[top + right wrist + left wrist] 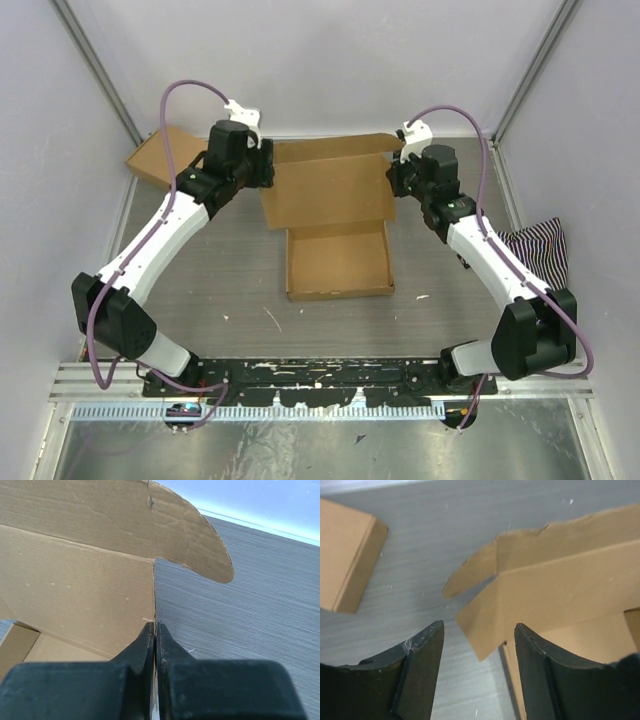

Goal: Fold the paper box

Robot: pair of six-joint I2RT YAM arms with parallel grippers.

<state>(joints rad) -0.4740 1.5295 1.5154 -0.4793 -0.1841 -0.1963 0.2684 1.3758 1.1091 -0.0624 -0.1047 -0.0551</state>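
The paper box (335, 210) is a brown cardboard blank in the table's middle, its shallow tray (338, 262) toward me and its lid panel raised behind. My right gripper (155, 628) is shut on the lid's right edge (154, 595), pinching the cardboard edge-on below a rounded tab (200, 550). My left gripper (479, 642) is open at the lid's left side; a pointed corner of the lid flap (485, 635) hangs between its fingers (427, 650) without touching them. In the top view the left gripper (262, 165) and right gripper (398, 178) flank the lid.
A second, compact brown cardboard box (165, 155) lies at the back left, and shows in the left wrist view (347, 555). A striped cloth (535, 250) lies at the right edge. Grey walls enclose the table on three sides.
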